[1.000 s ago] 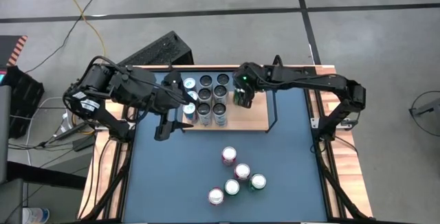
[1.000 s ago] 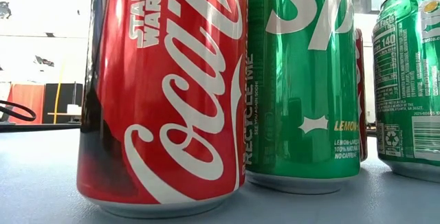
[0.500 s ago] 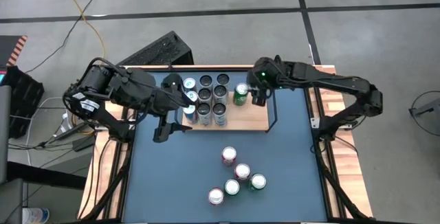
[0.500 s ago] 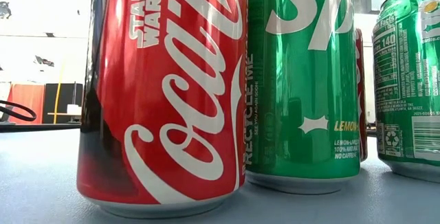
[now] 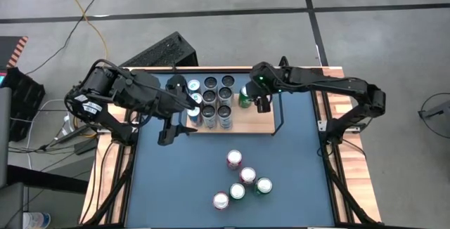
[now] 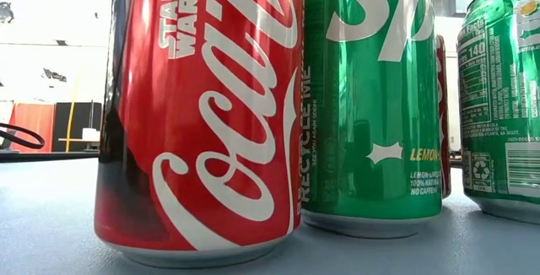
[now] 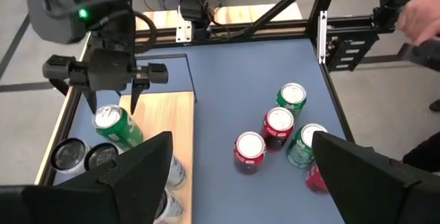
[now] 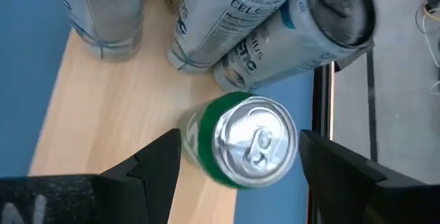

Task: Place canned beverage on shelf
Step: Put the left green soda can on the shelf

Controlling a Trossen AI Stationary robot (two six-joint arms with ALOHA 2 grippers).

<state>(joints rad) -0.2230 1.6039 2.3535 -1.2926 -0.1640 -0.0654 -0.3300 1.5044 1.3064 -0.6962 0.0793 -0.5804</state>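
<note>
While right gripper (image 5: 261, 105) hangs unclenched and empty above shelf (image 5: 261, 121), green can (image 5: 245, 96) stands upright on its board, directly below spread fingers; left gripper (image 5: 174, 131) idle, farther off.

1. Both arms are dark, jointed and bulky.
2. The left arm (image 5: 116, 92) carries a white label and looped black cables.
3. The right arm (image 5: 316, 86) shows a small green light near its wrist.
4. Its fingers (image 8: 155, 162) are flat and black.

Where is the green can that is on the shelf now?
In the high view, the green can stands on the shelf, right of the grey cans, under the right end effector.
</note>
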